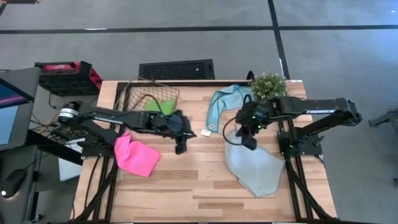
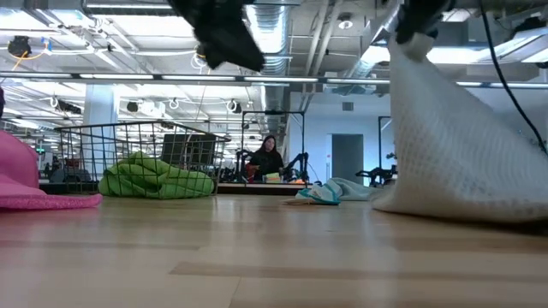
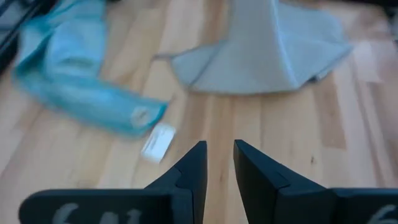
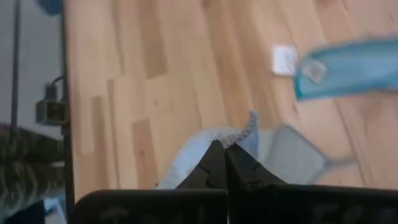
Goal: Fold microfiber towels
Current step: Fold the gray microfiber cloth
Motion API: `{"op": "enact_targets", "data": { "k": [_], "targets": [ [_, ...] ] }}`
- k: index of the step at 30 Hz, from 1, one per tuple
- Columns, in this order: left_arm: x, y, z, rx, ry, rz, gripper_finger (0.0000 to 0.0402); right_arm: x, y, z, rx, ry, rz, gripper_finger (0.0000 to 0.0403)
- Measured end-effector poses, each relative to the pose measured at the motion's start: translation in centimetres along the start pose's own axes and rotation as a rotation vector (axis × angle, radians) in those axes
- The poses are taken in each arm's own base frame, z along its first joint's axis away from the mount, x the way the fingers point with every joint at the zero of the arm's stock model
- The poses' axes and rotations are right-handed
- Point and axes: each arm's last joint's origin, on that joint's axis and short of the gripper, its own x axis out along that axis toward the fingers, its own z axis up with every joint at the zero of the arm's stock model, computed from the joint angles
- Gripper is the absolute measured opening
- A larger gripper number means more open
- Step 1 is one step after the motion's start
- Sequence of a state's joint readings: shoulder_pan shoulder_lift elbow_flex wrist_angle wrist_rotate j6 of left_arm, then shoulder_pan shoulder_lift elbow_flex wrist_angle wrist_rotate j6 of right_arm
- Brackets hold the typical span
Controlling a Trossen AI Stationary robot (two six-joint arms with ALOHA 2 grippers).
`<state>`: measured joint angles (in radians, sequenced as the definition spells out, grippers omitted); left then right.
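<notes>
The right gripper [image 1: 249, 144] hangs over the right half of the wooden desk [image 1: 186, 186], its fingers [image 4: 214, 168] clamped together on an edge of the pale grey towel [image 1: 255, 168]. That edge is lifted into a peak, while the rest of the cloth spreads on the desk below.

The left gripper [image 1: 181, 149] hovers near the desk's middle, holding nothing; its fingers [image 3: 193, 168] stand slightly apart with a narrow gap between them.

The hot pink towel [image 1: 135, 155] lies crumpled under the left arm. The bright green towel [image 1: 158, 106] sits bunched in a wire basket [image 1: 134, 93] at the back left. The teal-blue towel [image 1: 224, 102] lies rumpled at the back, its small white tag [image 1: 206, 132] between the two grippers. A potted plant [image 1: 268, 84] stands at the back right, just beside the right arm.
</notes>
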<state>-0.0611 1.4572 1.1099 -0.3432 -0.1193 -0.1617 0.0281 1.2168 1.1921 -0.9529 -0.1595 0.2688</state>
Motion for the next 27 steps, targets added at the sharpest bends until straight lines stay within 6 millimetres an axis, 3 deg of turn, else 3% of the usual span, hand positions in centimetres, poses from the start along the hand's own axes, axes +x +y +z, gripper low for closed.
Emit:
{"op": "enact_targets", "data": {
  "k": [10,17,27],
  "targets": [
    [6.2,1.0,1.2,0.111,-0.202,-0.09,0.0071,-1.0,1.8,-0.5,-0.152,0.057,0.112,0.0001],
    [10.7,1.6,0.7,0.251,-0.309,-0.187,0.0071,-0.9,2.5,-1.1,-0.193,0.095,0.144,0.0001],
    [17.3,2.6,1.7,0.48,-0.297,-0.286,0.0071,-0.9,2.5,-1.2,-0.194,0.107,0.15,0.0001]
  ]
}}
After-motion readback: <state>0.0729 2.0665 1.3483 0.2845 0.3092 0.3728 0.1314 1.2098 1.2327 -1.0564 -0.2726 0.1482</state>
